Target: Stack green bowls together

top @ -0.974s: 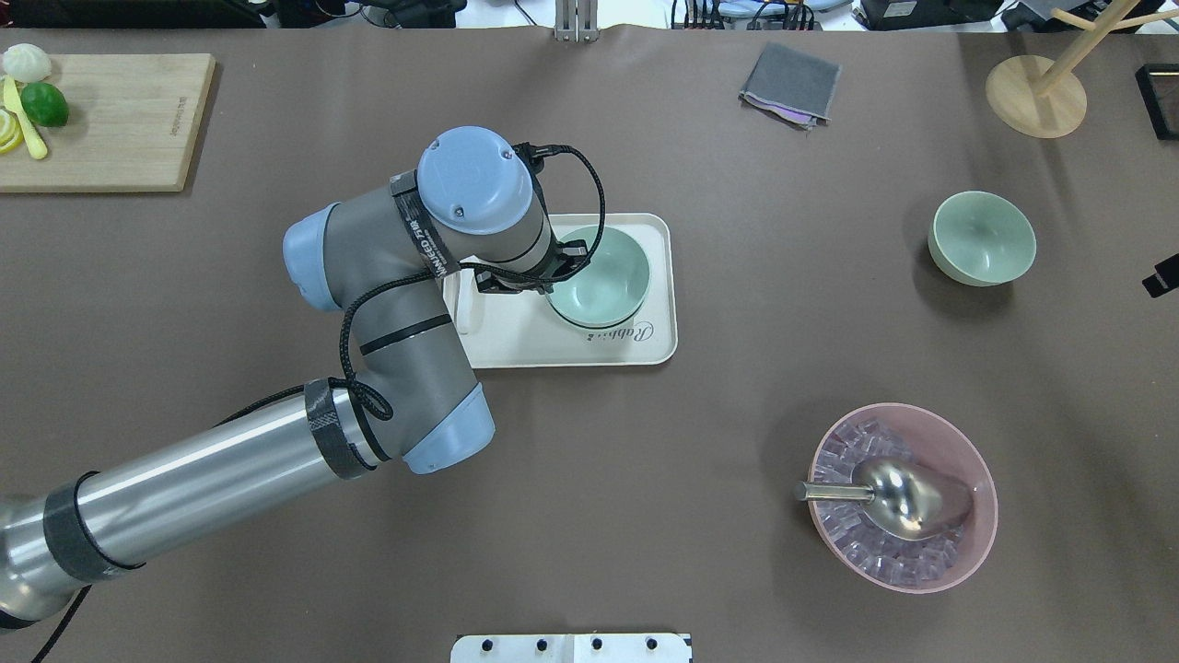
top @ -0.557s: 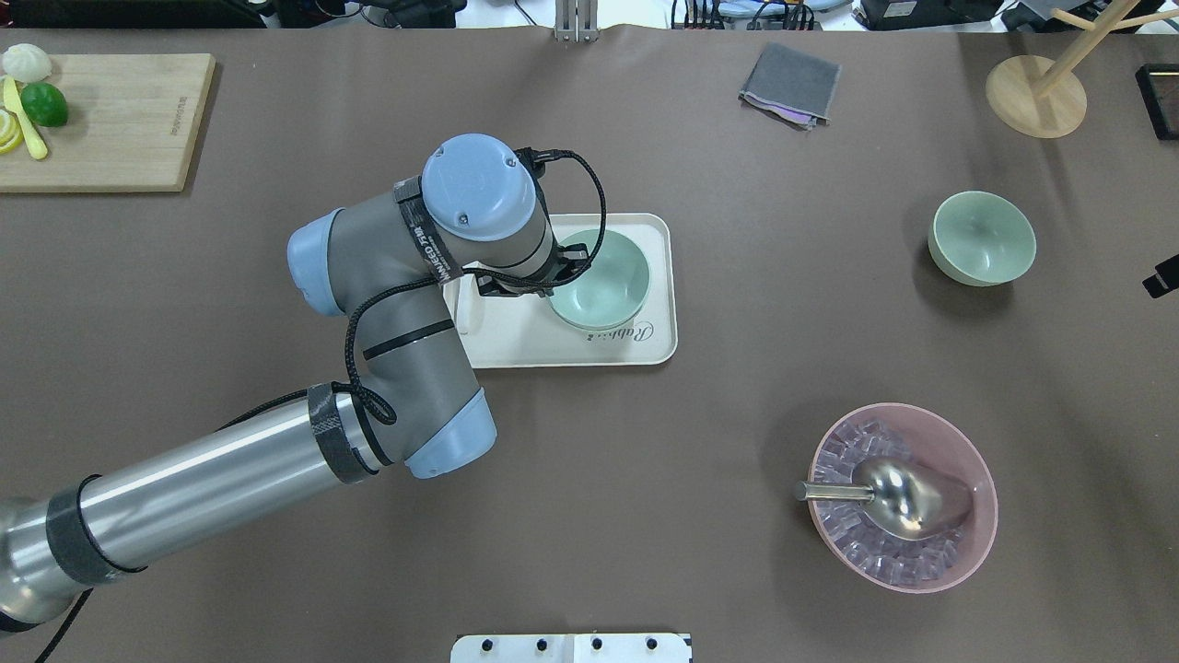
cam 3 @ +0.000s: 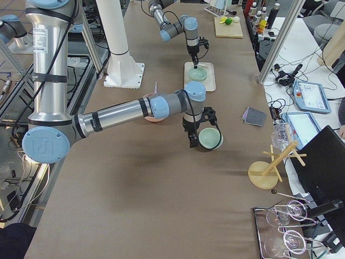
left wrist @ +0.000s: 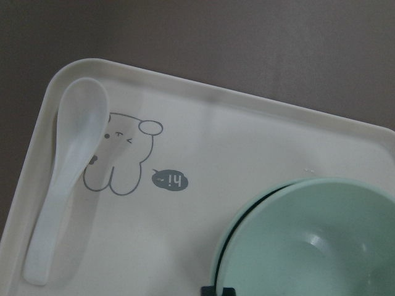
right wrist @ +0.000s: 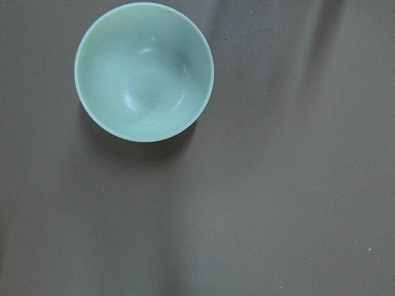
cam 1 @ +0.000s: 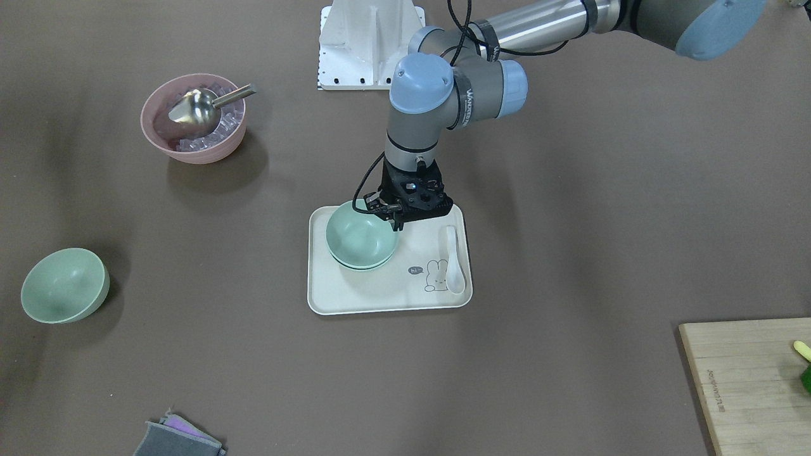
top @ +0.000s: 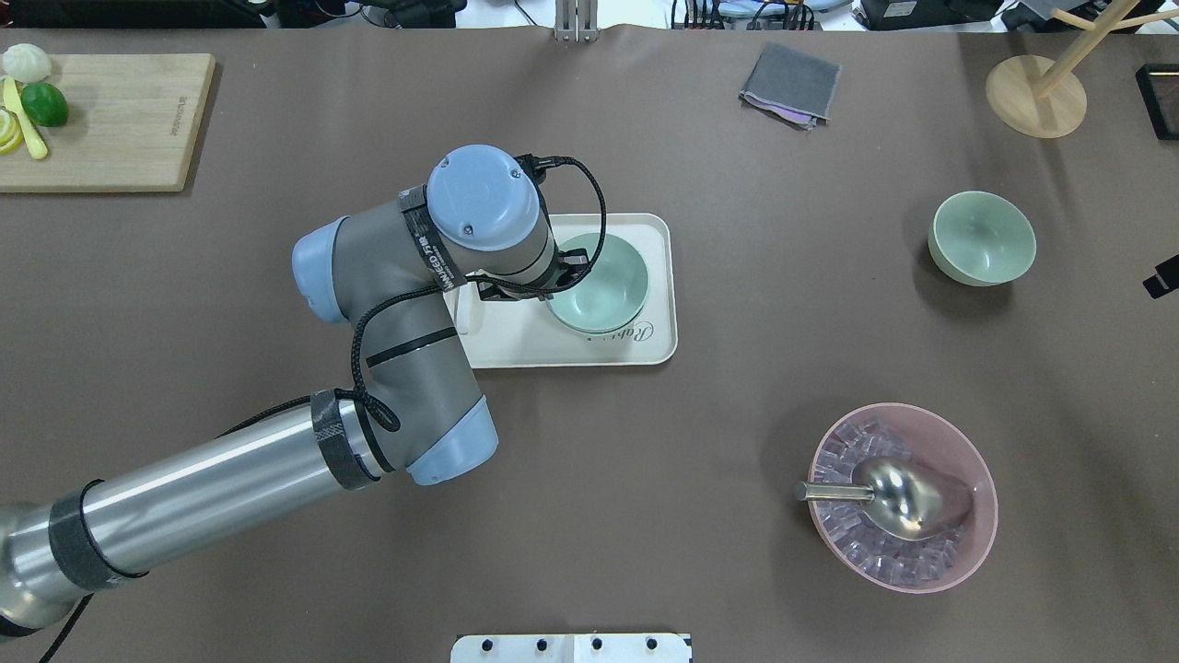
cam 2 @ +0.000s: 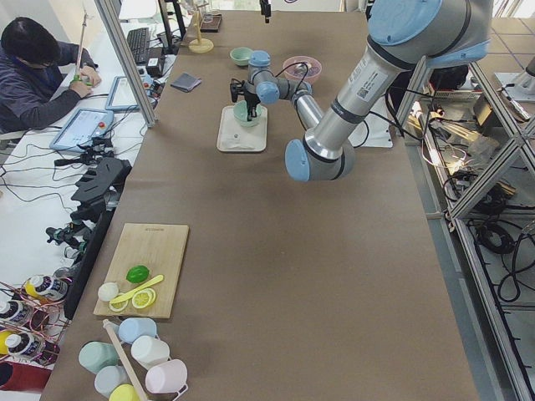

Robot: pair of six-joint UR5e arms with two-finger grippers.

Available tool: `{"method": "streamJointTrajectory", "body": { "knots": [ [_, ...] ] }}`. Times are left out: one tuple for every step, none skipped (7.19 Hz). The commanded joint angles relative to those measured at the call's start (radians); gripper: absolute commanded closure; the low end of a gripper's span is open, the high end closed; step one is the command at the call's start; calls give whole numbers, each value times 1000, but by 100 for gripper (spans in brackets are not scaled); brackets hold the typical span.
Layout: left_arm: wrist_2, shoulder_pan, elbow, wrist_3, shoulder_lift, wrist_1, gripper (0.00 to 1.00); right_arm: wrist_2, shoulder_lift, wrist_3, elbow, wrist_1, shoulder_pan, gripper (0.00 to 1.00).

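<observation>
Where the brown table (top: 737,414) holds a cream tray (top: 516,343), the left gripper (cam 1: 389,218) pinches a green bowl (cam 1: 360,240)

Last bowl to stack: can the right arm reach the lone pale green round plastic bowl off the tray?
Probably yes: the pale green bowl stands upright, nothing around or over it, in plain sight of the right wrist camera.

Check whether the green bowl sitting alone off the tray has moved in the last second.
No. The lone green bowl keeps its spot below-left of the wooden stand base.
</observation>
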Motion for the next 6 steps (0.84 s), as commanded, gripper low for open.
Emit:
{"method": "streamJointTrajectory", "body": {
  "knots": [
    [0, 0, 2, 1, 2, 0, 100, 0, 0, 2, 0, 0, 0, 0],
    [0, 0, 2, 1, 2, -2, 100, 0, 0, 0, 0, 0, 0, 0],
    [0, 0, 0, 3, 2, -3, 100, 0, 0, 2, 0, 0, 0, 0],
    [-1, 0, -1, 6, 3, -5, 100, 0, 0, 2, 0, 0, 0, 0],
    [-3, 0, -3, 10, 3, -8, 88, 0, 0, 2, 0, 0, 0, 0],
    [-3, -1, -6, 27, 5, -11, 46, 0, 0, 2, 0, 0, 0, 0]
  ]
}}
